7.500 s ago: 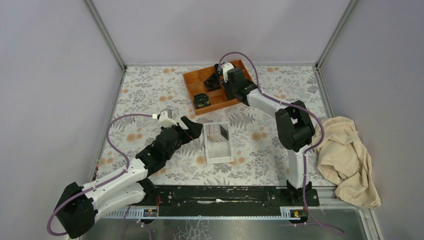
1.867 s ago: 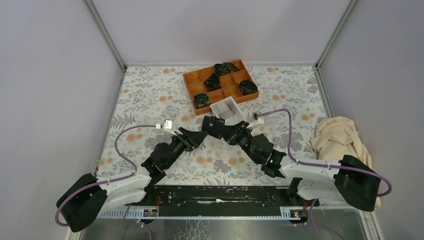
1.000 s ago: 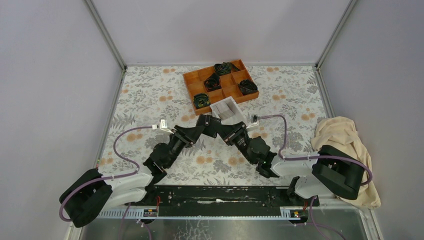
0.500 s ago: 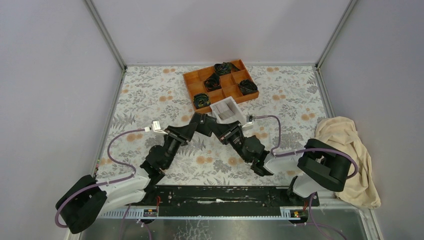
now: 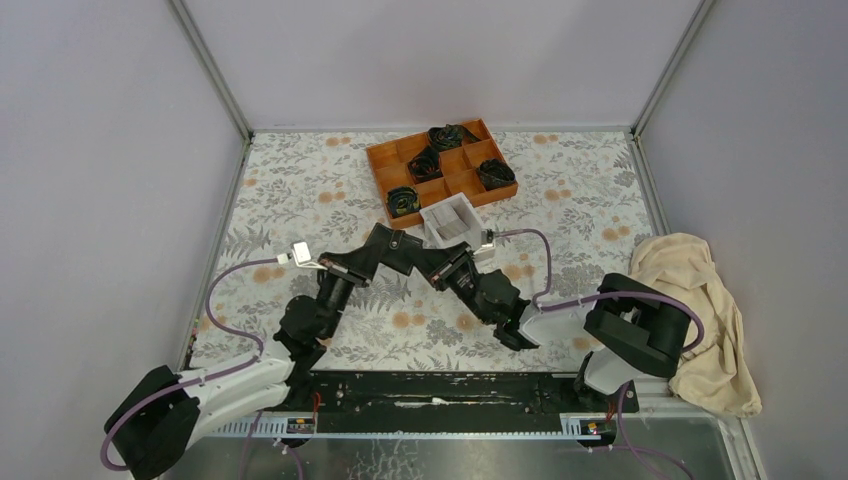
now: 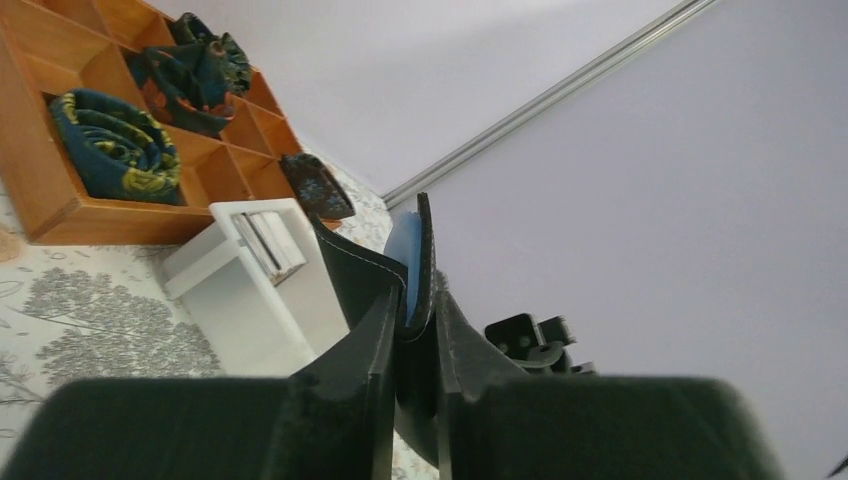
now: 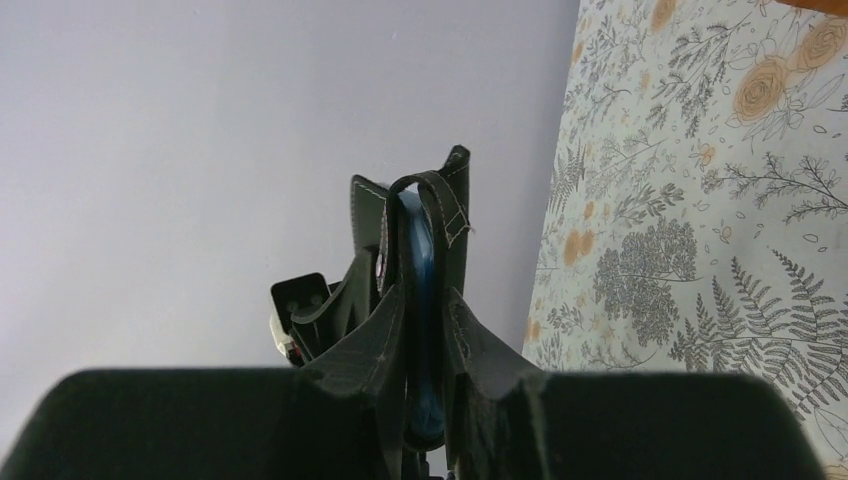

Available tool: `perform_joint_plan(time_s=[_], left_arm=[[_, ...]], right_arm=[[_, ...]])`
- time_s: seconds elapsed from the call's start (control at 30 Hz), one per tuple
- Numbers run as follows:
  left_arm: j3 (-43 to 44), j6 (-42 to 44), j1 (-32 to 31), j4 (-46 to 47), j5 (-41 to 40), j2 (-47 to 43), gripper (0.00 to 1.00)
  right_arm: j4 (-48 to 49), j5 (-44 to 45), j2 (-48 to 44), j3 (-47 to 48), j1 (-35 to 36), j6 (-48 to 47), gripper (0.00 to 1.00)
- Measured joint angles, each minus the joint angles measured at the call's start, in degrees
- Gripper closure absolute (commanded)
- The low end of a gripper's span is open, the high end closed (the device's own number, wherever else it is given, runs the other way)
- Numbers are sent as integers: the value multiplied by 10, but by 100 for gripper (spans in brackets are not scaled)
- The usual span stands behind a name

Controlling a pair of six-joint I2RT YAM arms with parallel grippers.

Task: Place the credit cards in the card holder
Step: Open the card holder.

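Observation:
The black card holder (image 5: 410, 254) hangs above the middle of the table, held between my two grippers. My left gripper (image 5: 388, 246) is shut on its left part; in the left wrist view the fingertips (image 6: 383, 318) pinch its black flaps, with the blue lining (image 6: 405, 262) showing. My right gripper (image 5: 438, 268) is shut on its other side, and the right wrist view shows the holder (image 7: 428, 232) standing edge-on between those jaws. The pale credit cards (image 5: 458, 226) stand in a white open box (image 5: 436, 216) just behind the holder, the same cards (image 6: 273, 243) showing in the left wrist view.
An orange wooden compartment tray (image 5: 462, 184) with rolled dark cloths stands at the back, touching the white box. A beige cloth (image 5: 690, 305) lies crumpled at the right edge. Grey walls close in the table on three sides.
My left gripper has closed onto the card holder that the right gripper was holding. Both grippers and the holder have risen.

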Motion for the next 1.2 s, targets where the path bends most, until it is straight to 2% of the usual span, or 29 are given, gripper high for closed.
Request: perform_joint_plan(time_s=[0.03,0.07,0.23,0.4,0.53,0.7,1.03,1.2], left_arm=[[0,5,0,1,4,-7,99],[0,7,-1,1,7,-12,100],[0,17,-5,-26,21,-44,100],[2,27,-8,-47,29,-64,100],[8,37,-8,-74,31,-64,100],[29,50,-9,-128,40,-56,100],[68,78,-9,-231,51,-60,100],[86,89,-9,-265,56,-63,100]], right_arm=[[-3,0,0,0,1,0,83],[-5,0,0,0,2,0,80],[-68,-2,-37,1,8,-28,65],[-235,-1,-104,43,22,-115,56],[-363,13,-124,94,34,-193,54],[-483,76,-138,133,61,-277,53],[-625,212,-146,172,120,-405,52],[-652,256,-135,208,144,-463,51]])
